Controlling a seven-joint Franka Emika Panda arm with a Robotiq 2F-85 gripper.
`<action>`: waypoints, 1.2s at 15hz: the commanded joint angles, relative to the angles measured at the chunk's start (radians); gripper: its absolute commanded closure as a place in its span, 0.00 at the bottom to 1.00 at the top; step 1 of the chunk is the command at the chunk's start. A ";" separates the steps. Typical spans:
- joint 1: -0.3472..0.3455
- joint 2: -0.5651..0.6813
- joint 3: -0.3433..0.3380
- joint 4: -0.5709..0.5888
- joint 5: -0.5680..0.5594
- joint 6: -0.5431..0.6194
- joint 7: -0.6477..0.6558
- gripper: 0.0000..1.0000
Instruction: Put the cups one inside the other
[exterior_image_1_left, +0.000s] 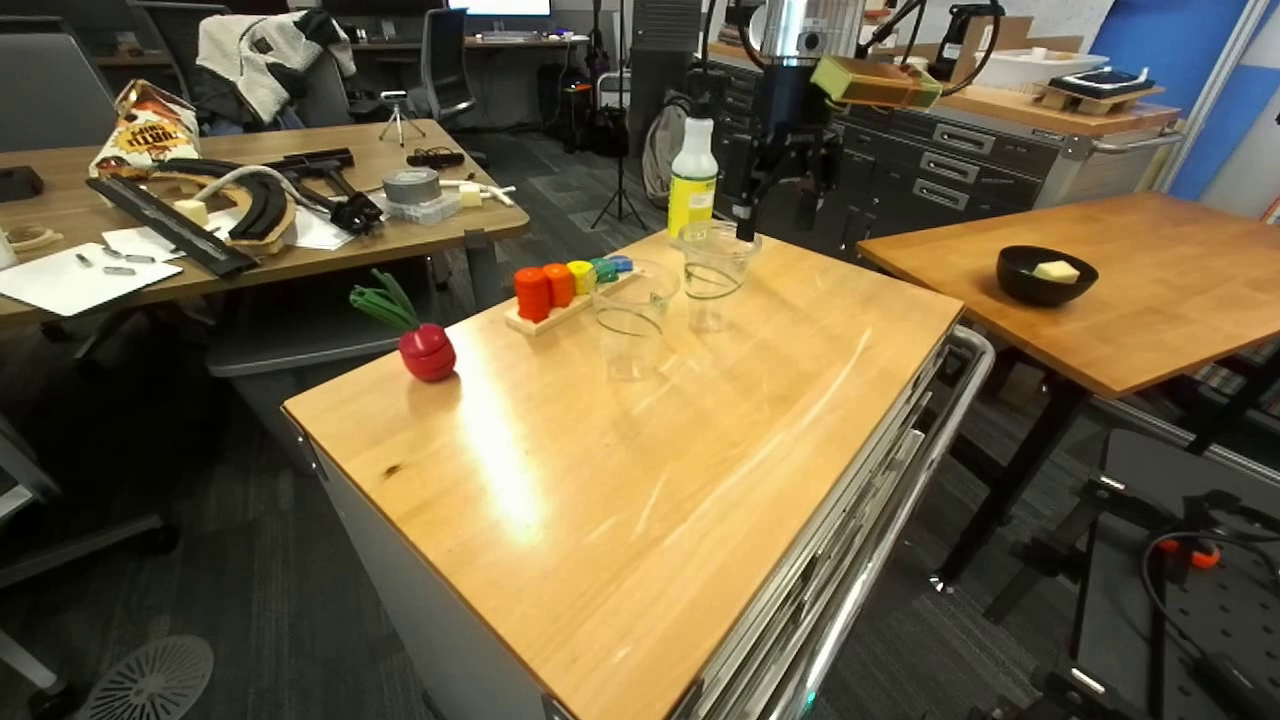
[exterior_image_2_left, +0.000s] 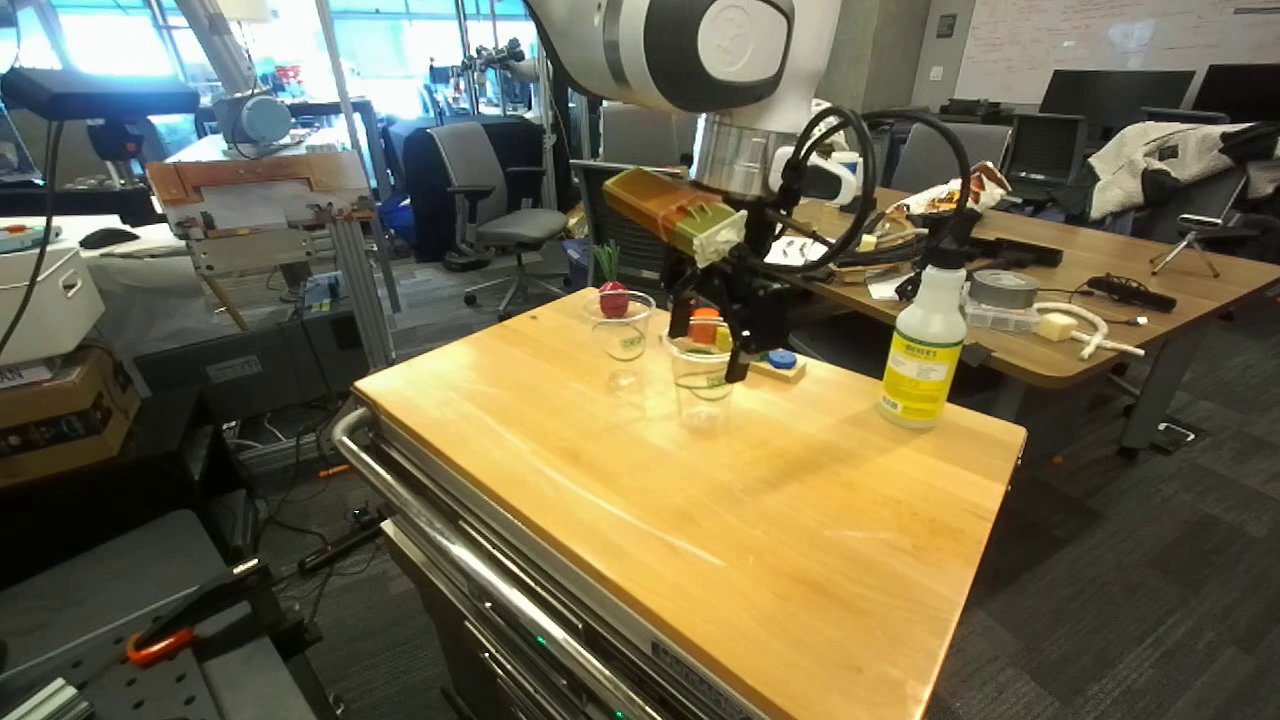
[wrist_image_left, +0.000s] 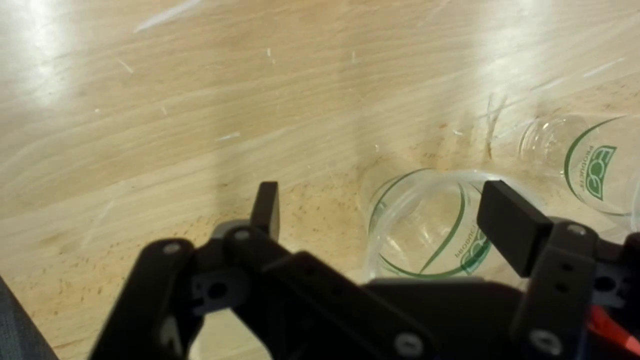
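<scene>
Cups (exterior_image_2_left: 702, 390) upright, side by side; hand (wrist_image_left: 381, 207) spread at one rim.

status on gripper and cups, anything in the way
Gripper open, at one clear cup. Second clear cup upright beside it. Yellow-labelled bottle nearby, likely no obstacle.

Arm (exterior_image_2_left: 700, 50) hangs in from above, wrist (exterior_image_2_left: 740, 155) about upright, gripper (wrist_image_left: 384, 217) pointing down over the table (exterior_image_2_left: 820, 560). Wrist view: fingers (wrist_image_left: 510, 225) spread wide, facing each other across the gap. In an exterior view the gripper sits nearer the table's far edge than its near left edge, one finger closer to the right corner.
</scene>
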 joint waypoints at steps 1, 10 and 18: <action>-0.003 0.015 0.006 -0.018 0.007 0.061 -0.031 0.00; -0.020 0.051 0.024 0.031 0.087 0.137 -0.055 0.00; -0.022 0.091 0.024 0.068 0.087 0.134 -0.051 0.00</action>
